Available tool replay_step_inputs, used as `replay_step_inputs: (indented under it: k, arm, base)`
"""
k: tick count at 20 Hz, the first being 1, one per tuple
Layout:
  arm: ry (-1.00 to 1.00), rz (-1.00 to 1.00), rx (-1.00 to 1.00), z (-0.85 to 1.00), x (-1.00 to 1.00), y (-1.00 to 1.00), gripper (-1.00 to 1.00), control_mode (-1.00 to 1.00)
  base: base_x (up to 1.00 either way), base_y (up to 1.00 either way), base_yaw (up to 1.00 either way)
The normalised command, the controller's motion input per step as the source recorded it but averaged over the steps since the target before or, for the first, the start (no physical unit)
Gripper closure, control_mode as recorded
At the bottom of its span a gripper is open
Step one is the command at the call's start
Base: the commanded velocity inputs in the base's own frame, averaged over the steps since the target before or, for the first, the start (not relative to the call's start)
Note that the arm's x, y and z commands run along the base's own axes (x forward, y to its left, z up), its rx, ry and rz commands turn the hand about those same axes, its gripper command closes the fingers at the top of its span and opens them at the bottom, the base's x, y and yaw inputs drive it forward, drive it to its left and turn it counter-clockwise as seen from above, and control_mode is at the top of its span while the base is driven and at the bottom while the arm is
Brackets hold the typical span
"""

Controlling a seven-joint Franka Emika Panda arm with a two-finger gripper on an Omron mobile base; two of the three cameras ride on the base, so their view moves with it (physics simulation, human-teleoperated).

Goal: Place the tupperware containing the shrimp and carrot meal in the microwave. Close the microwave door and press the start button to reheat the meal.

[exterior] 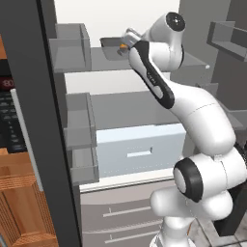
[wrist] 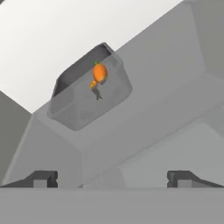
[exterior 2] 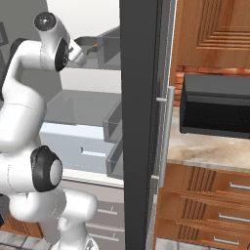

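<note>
Open fridge ahead: white back wall, grey shelves, pale blue drawer, grey door bins on the dark fridge door, which has a silver bar handle. Right of it, a beige stone counter over wood drawers, wood cabinet above. Grey tiled floor at the base.

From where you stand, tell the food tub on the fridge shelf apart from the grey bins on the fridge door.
The tupperware is small and shallow, resting on the upper shelf; the door bins are larger and deeper, fixed to the open fridge door. The tupperware holds orange food; I see nothing in the door bins. Both are grey and translucent. The open claw faces the tupperware without touching it.
</note>
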Motion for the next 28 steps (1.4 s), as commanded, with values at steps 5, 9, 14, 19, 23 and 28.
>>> replay_step_inputs:
  k: [5, 9, 14, 19, 23, 28]
  arm:
    - [0.0, 0.0, 0.0, 0.0, 0.49, 0.22, -1.0, -1.0]
    - [0.01, 0.0, 0.0, 0.0, 0.46, 0.03, -1.0, -1.0]
    - [0.07, -0.03, 0.0, 0.0, 0.45, 0.0, -1.0, -1.0]
    - [0.11, -0.03, 0.0, 0.0, 0.49, 0.0, -1.0, -1.0]
    - [0.06, -0.02, 0.0, 0.0, 0.47, 0.0, -1.0, -1.0]
    - [0.01, -0.04, 0.0, 0.0, 0.41, 0.0, -1.0, -1.0]
  base:
    - [0.0, 0.0, 0.0]
    - [0.0, 0.0, 0.0]
    - [0.0, 0.0, 0.0]
    - [0.0, 0.0, 0.0]
    - [0.0, 0.0, 0.0]
    - [0.0, 0.0, 0.0]
